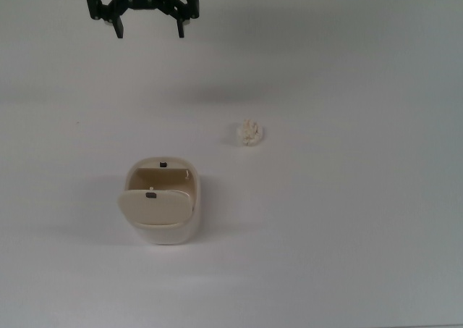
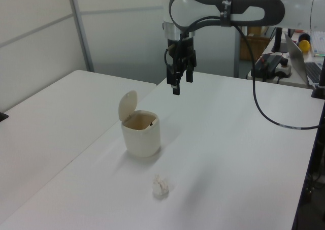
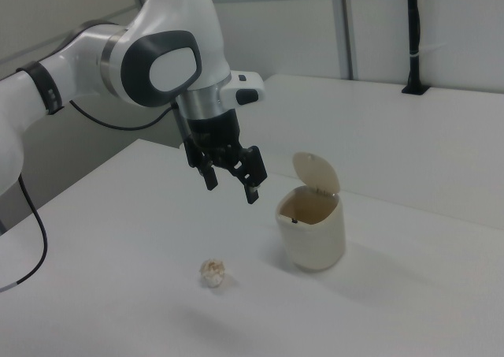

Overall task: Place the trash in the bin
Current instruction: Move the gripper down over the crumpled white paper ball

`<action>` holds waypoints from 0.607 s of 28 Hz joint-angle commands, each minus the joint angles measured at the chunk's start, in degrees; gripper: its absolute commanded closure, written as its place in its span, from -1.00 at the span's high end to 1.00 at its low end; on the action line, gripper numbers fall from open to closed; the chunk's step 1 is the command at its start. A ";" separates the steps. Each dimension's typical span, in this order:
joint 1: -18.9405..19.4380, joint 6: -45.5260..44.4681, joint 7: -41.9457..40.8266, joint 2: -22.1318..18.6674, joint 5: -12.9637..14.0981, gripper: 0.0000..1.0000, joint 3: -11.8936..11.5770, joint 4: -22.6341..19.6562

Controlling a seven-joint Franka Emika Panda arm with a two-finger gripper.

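Observation:
The trash [image 1: 250, 132] is a tiny crumpled off-white paper wad lying alone on the white table, also seen as the wad [image 2: 160, 186] and the wad [image 3: 213, 272]. The bin [image 1: 162, 205] is small, cream-beige, with its swing flap tipped up so the inside shows; it stands at the bin [image 2: 140, 131] and the bin [image 3: 312, 223]. My gripper [image 1: 150, 30] hangs open and empty high above the table, far from both. In the left view the gripper [image 2: 178, 84] is above and behind the bin. In the right view the gripper [image 3: 231, 188] hangs above the wad.
The white table [image 1: 347, 234] spreads wide around both objects. A second table [image 2: 45, 123] adjoins on the left view's left. A black cable [image 2: 264, 103] trails from the arm, and a desk with equipment [image 2: 299, 62] stands behind.

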 commanded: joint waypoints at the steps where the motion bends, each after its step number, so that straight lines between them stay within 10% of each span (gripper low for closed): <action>1: -0.26 0.33 -1.56 -0.58 0.76 1.00 -1.12 0.11; 17: 8.25 6.82 3.24 -0.23 0.32 1.00 -0.43 -8.94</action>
